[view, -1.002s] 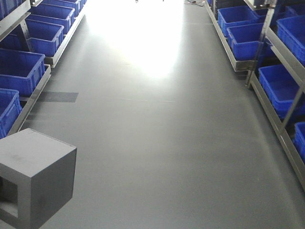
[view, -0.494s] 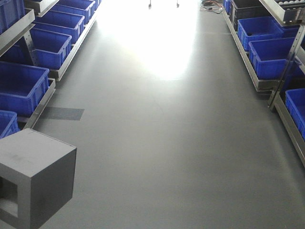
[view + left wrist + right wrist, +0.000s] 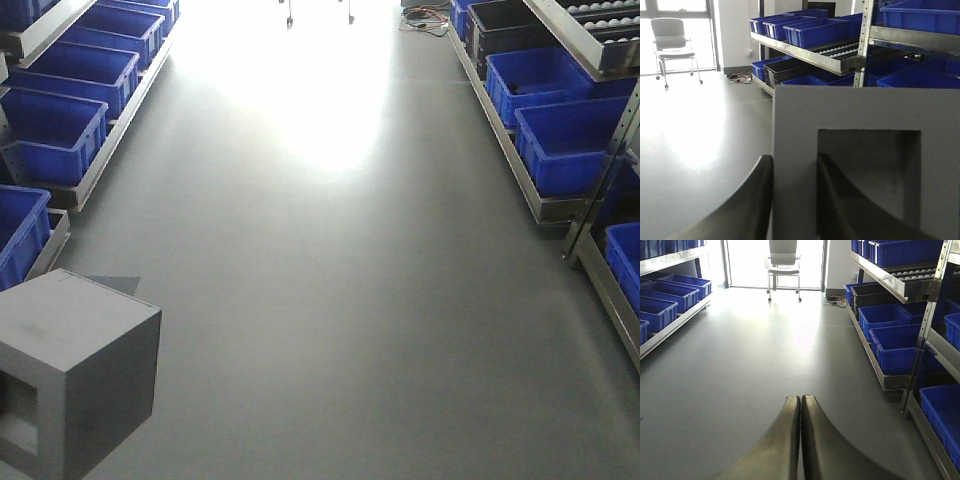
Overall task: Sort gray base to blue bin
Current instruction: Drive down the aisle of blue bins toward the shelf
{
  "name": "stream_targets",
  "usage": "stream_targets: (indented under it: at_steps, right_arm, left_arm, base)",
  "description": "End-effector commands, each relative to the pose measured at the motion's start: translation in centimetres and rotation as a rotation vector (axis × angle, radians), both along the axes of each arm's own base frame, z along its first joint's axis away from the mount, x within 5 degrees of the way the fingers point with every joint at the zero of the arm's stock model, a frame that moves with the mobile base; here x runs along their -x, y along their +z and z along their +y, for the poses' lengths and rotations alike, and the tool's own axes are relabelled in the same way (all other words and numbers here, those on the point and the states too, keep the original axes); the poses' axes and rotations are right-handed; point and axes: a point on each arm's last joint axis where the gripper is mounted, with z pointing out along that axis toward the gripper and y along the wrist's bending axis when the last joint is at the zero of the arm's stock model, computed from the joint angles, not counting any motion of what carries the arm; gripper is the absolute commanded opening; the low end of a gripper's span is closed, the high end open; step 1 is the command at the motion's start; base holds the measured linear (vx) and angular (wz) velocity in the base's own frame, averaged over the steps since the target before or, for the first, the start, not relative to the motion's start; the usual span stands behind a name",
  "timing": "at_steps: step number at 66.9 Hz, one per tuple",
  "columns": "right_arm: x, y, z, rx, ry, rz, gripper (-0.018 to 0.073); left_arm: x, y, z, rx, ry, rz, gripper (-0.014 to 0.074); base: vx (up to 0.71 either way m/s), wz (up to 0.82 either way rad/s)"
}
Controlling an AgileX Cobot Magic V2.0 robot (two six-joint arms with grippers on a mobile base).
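Note:
The gray base (image 3: pixel 75 370) fills the lower left of the front view, its recessed pocket facing left. In the left wrist view the gray base (image 3: pixel 865 110) fills the right half. My left gripper (image 3: pixel 795 160) is shut on its wall, one finger outside and one inside the pocket. My right gripper (image 3: pixel 800 398) is shut on nothing above the bare floor. Blue bins (image 3: pixel 50 130) line low racks along both sides of the aisle. I cannot tell which one the task means.
Metal racks with blue bins (image 3: pixel 560 140) run along the right, with one black bin (image 3: pixel 510 25) among them. Rack uprights (image 3: pixel 925 335) stand close on the right. A chair (image 3: pixel 784 257) and floor cables (image 3: pixel 425 18) are at the far end. The gray floor runs between the racks.
The whole view has advanced down the aisle: bins on both sides slid nearer and outward, and the dark floor patch came closer. The gray base keeps its place in the left gripper.

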Motion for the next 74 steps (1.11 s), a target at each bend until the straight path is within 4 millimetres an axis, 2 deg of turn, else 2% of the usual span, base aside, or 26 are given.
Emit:
stream_targets:
  at_steps: [1, 74]
  right_arm:
    - [-0.04, 0.57, 0.01, 0.021, 0.003, -0.081, -0.0005]
    - [-0.04, 0.56, 0.01, 0.021, 0.002, -0.08, -0.0005]
  left_arm:
    - [0.2, 1.94, -0.23, 0.065, -0.035, -0.108, -0.0007]
    - [0.2, 1.94, -0.23, 0.065, -0.035, -0.108, -0.0007]
  base:
    - [0.51, -0.09]
    - [0.51, 0.06]
